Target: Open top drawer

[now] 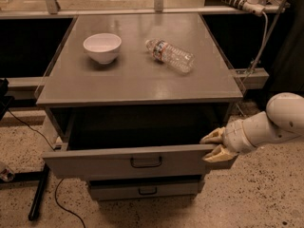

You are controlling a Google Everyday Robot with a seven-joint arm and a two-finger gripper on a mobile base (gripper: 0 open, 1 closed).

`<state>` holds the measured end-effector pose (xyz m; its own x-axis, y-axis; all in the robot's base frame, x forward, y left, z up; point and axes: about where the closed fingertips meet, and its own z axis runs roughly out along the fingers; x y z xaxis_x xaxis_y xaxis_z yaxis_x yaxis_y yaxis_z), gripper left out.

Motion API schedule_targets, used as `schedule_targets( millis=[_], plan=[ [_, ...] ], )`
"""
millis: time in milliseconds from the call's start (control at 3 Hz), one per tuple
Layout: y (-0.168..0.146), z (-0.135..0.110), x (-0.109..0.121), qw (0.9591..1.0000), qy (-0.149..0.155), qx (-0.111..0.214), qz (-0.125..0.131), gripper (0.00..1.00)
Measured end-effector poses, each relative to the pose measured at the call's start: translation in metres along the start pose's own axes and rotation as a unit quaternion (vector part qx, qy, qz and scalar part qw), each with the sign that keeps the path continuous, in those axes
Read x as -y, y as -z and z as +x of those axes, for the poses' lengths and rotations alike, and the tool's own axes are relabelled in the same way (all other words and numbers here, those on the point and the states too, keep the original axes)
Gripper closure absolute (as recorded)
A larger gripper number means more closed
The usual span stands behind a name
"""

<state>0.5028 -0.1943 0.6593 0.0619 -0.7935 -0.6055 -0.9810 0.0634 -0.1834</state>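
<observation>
The top drawer [95, 163] of the grey cabinet stands pulled out, showing its dark, deep inside. Its flat grey front carries a small black loop handle [146, 162] at centre. My gripper [216, 145] is at the right end of the drawer front. One finger sits inside, behind the front panel, and the other outside it, so the fingers pinch the panel's upper edge. My white arm [270, 125] reaches in from the right. A narrower lower drawer [142, 190] shows below, shut.
On the cabinet top [133, 75] stand a white bowl [102, 46] and a clear plastic bottle [169, 56] lying on its side. A black stand leg and cable [40, 194] lie on the speckled floor at left. A rail with a cable [251, 4] runs behind.
</observation>
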Motion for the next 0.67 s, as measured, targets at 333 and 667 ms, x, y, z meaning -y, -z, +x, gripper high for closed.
schedule_targets(
  millis=[333,667],
  plan=[
    [0.0146,0.0037,-0.026,0.9999,-0.005,-0.011,0.003,0.88],
    [0.0171,0.0016,-0.0255,0.9999,-0.005,-0.011,0.003,1.0]
  ],
)
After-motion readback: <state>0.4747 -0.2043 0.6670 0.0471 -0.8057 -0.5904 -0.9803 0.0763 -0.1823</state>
